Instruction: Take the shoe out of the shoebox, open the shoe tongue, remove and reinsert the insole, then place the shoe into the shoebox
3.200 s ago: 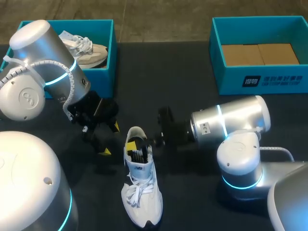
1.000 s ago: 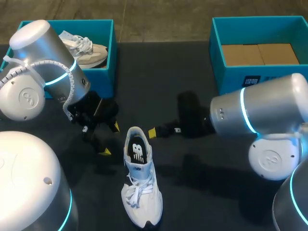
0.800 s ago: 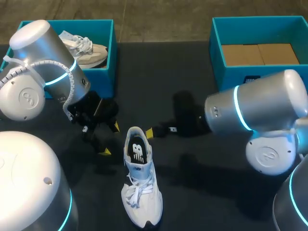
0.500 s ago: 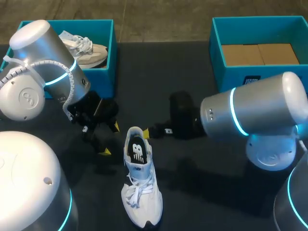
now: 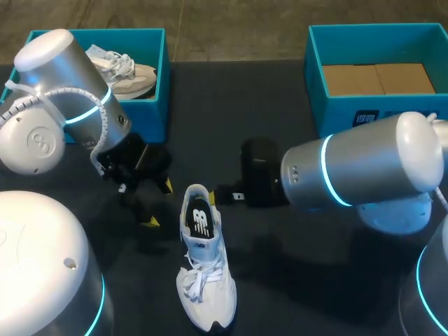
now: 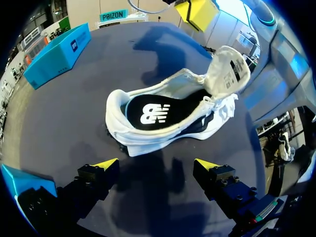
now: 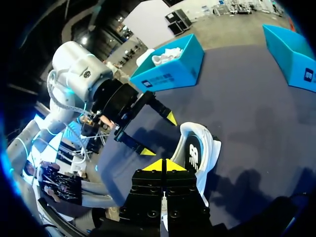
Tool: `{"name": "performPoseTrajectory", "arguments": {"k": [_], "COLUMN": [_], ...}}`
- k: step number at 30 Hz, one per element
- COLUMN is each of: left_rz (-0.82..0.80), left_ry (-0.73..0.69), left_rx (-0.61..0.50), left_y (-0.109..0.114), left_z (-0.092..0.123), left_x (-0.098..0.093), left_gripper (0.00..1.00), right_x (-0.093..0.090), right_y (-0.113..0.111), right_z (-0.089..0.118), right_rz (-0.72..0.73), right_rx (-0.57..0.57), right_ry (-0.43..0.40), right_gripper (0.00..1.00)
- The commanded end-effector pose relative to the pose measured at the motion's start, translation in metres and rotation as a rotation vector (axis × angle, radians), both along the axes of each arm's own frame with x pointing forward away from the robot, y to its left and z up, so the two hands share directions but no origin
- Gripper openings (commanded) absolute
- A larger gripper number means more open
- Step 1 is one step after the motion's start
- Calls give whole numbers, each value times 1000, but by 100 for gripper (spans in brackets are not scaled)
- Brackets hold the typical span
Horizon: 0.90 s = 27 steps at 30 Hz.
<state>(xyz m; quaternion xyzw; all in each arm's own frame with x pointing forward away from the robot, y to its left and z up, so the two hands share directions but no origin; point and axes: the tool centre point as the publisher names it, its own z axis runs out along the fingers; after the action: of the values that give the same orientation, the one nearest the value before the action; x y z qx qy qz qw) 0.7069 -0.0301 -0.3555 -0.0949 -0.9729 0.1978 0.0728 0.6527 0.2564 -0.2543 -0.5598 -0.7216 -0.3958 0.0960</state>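
1. Dark table (image 5: pixel 210 105) carries a left box (image 5: pixel 155 77) holding a second shoe (image 5: pixel 126 73), and a right box (image 5: pixel 378 115).
2. Shoe (image 5: pixel 203 259) stands on the table outside both boxes, with its tongue (image 6: pixel 227 71) folded back and the black insole (image 6: pixel 153 112) inside.
3. Left gripper (image 6: pixel 157 165) is spread wide beside the shoe's heel end, touching nothing.
4. Right gripper (image 7: pixel 163 165) has its tips pressed together, empty, just beside the heel.

Left gripper (image 6: pixel 158 165) low over the table, fingers (image 6: pixel 96 177) spread wide — right gripper (image 7: pixel 162 166) tips pressed together.
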Motion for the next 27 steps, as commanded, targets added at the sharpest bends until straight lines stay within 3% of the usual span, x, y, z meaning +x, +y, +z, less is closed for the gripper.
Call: {"name": "performPoseTrajectory", "arguments": {"k": [1,7,13,20,27], "left_rz": [-25,-74,-108,-124,-163], "left_ry": [26,52,7,-17,-21], "left_rx": [-11,-43,-33,-15,-17], "left_y": [15,39,65,93,120], "left_z": [7,25,41,50,61], "left_x": [5,19,27,40,51], "left_gripper": [100,100,100,100,100], "right_x": [-2,3,12,21,20], "right_y": [1,15,38,64,74], "right_z": [1,4,-7,-18,-24], "right_rz": [-11,-12,-19,-22,-57], "right_rx": [-13,-92,-208,-279,-305], "right_ry": [-4,-9,16,51,66], "right_gripper": [0,0,0,0,0]}}
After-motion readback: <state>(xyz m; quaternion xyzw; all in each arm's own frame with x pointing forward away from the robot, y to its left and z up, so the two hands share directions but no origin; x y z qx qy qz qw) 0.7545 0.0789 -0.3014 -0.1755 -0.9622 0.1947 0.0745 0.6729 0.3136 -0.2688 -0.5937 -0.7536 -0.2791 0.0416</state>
